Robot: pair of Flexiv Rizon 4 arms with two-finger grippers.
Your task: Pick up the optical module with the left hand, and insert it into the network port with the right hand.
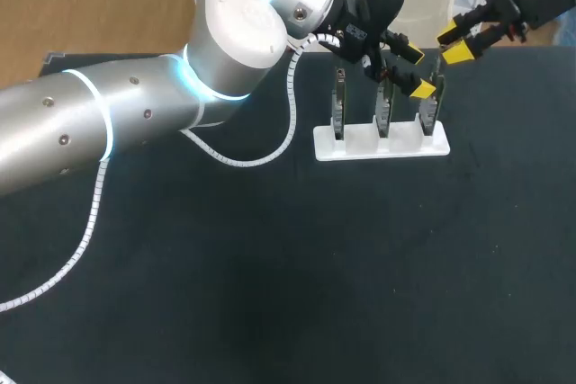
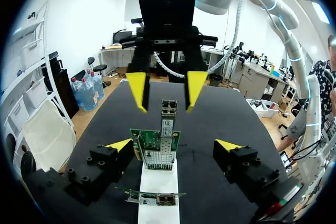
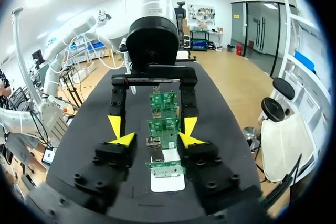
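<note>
1. The left gripper (image 1: 415,71) sits in the upper right of the head view, over the right end of the white stand (image 1: 360,146). Its yellow-tipped fingers are spread wide and grip nothing. In its own wrist view they stand either side of a board without touching it. I judge this gripper to be idle, its part with the module done.
2. The right gripper (image 1: 454,44) hangs near the upper right corner of the head view, just beyond the stand. Its fingers are likewise apart with nothing between them. It faces the left gripper across the boards, a fair position for the insertion.
3. The optical module (image 2: 167,124) is the slim metal bar standing upright against the face of the board between the left gripper's fingers. Its end pokes above that board's top edge, just under the right gripper's tips. It probably belongs to the rightmost board in the head view, though that view is too small there to confirm it.
4. The circuit boards (image 1: 384,107) stand on edge in slots of the stand. This is presumably so that module and ports point up, where a gripper coming from above can reach them.
5. Counted, there are three circuit boards in one row, one stand and more than one module that I can make out. There are two grippers with four yellow tips. A small metal opening on the nearer board may be the end of another module.
</note>
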